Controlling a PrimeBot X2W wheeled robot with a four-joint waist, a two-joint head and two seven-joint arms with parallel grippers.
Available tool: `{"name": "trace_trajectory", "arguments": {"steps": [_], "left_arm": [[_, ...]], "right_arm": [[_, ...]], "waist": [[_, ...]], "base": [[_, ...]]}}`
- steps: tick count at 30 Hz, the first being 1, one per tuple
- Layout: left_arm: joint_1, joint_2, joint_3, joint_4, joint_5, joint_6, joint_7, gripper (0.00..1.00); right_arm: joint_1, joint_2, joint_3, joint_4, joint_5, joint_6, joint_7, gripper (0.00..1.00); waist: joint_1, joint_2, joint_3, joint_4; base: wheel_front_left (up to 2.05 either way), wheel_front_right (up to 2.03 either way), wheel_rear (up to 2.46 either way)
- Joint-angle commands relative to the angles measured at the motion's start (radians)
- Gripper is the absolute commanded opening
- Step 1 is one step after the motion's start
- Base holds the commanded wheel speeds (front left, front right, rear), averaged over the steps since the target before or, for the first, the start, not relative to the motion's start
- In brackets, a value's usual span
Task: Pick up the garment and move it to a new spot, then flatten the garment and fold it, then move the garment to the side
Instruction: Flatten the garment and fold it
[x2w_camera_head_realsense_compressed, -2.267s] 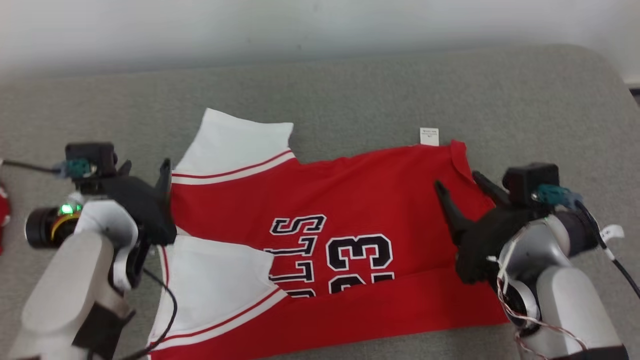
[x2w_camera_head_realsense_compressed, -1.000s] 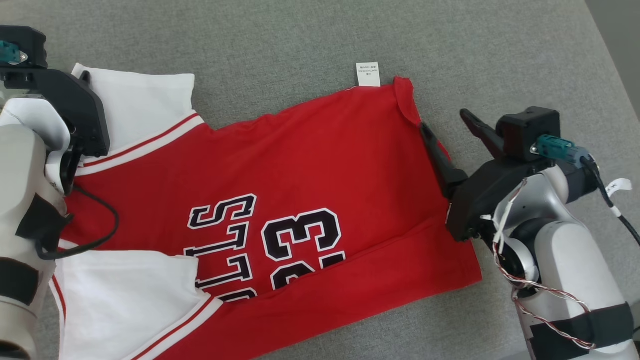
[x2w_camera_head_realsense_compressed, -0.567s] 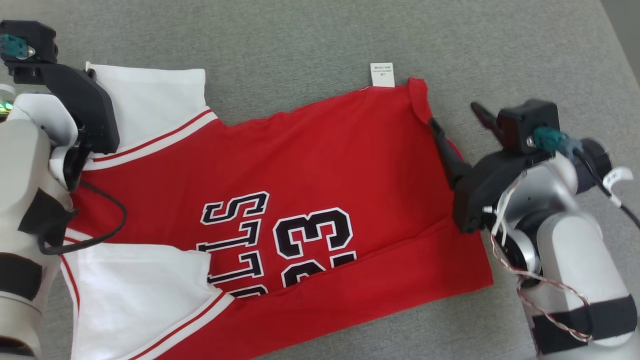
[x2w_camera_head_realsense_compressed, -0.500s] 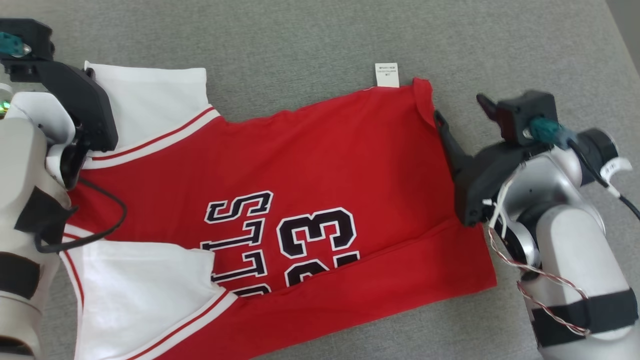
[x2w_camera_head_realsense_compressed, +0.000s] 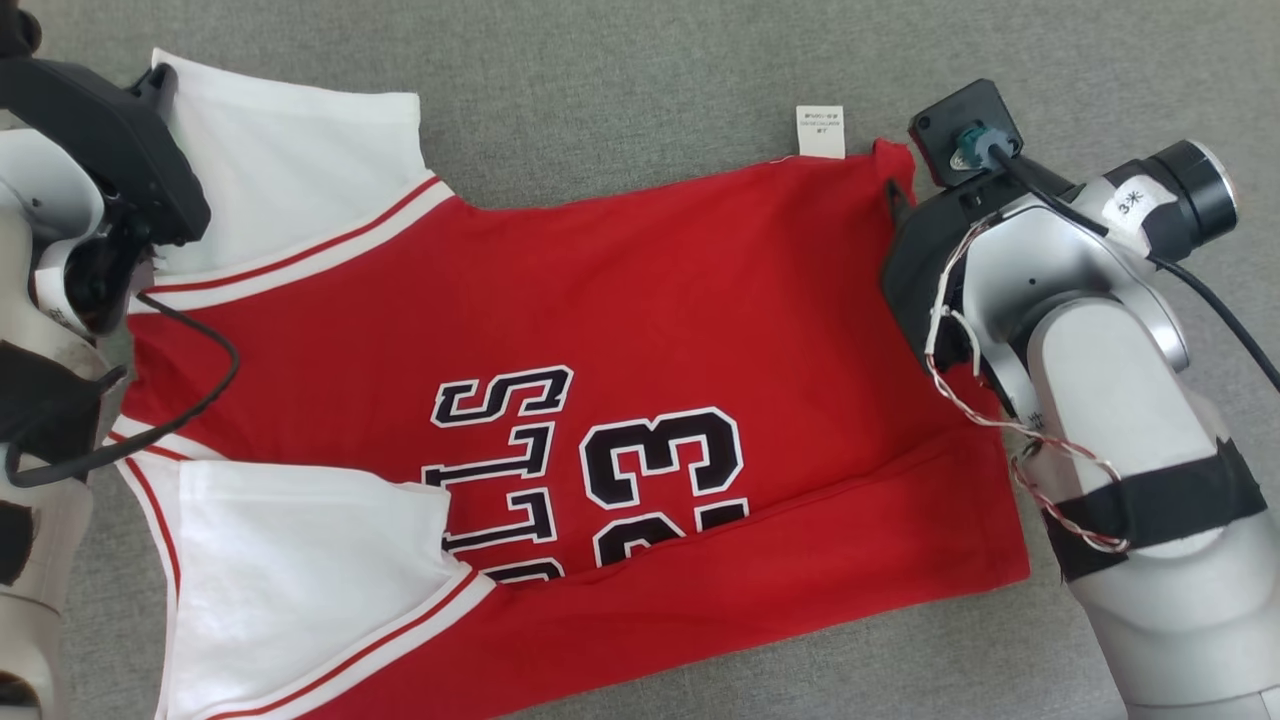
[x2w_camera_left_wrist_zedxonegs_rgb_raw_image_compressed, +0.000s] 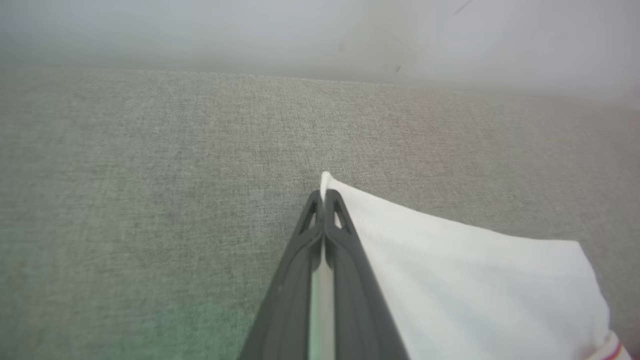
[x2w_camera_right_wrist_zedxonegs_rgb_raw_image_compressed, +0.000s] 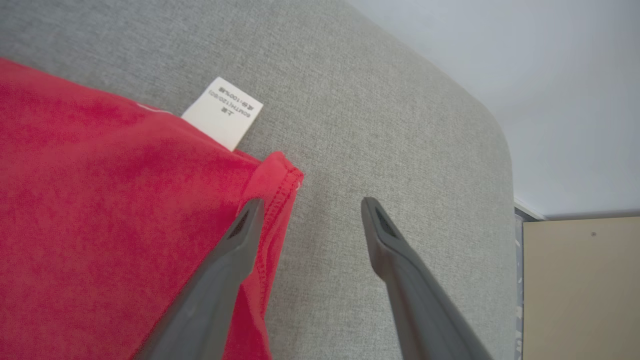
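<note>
Left gripper (x2w_camera_left_wrist_zedxonegs_rgb_raw_image_compressed: 323, 194) clamped on sleeve (x2w_camera_left_wrist_zedxonegs_rgb_raw_image_compressed: 450, 270) corner. Right gripper (x2w_camera_right_wrist_zedxonegs_rgb_raw_image_compressed: 310, 206) spread, hem (x2w_camera_right_wrist_zedxonegs_rgb_raw_image_compressed: 274, 197) at one finger, barely between jaws. Closing now likely misses and the fold skews.

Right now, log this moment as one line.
left tool: shut on white sleeve | right tool: open, astride hem corner | jersey: laid out on grey surface
</note>
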Motion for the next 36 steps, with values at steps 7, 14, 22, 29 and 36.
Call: {"name": "trace_trajectory", "arguments": {"steps": [7,14,22,29,36], "left_arm": [[0.011,0.021,-0.004,-0.043,-0.013,0.006,0.011,0.00],[0.022,0.026,-0.006,-0.077,-0.021,0.018,0.029,0.00],[0.032,0.043,-0.006,-0.111,-0.022,0.032,0.043,0.00],[0.044,0.055,-0.011,-0.139,-0.024,0.044,0.057,0.00],[0.057,0.060,-0.012,-0.162,-0.030,0.053,0.068,0.00]], "right_arm": [[-0.038,0.042,-0.023,0.110,0.004,-0.002,-0.122,1.00],[-0.061,0.041,-0.074,0.172,-0.052,-0.002,-0.156,1.00],[-0.033,0.063,-0.226,0.217,-0.119,-0.003,-0.211,1.00],[-0.059,0.107,-0.296,0.222,-0.113,-0.003,-0.261,1.00],[-0.100,0.142,-0.296,0.171,-0.114,-0.003,-0.238,1.00]], "waist": [[-0.0001,-0.0001,0.014,0.006],[-0.0001,-0.0001,0.015,0.010],[-0.0001,-0.0001,0.013,0.008],[-0.0001,-0.0001,0.010,0.011],[-0.0001,-0.0001,0.006,0.018]], "base": [[0.00,0.00,0.00],[0.00,0.00,0.00],[0.00,0.00,0.00],[0.00,0.00,0.00],[0.00,0.00,0.00]]}}
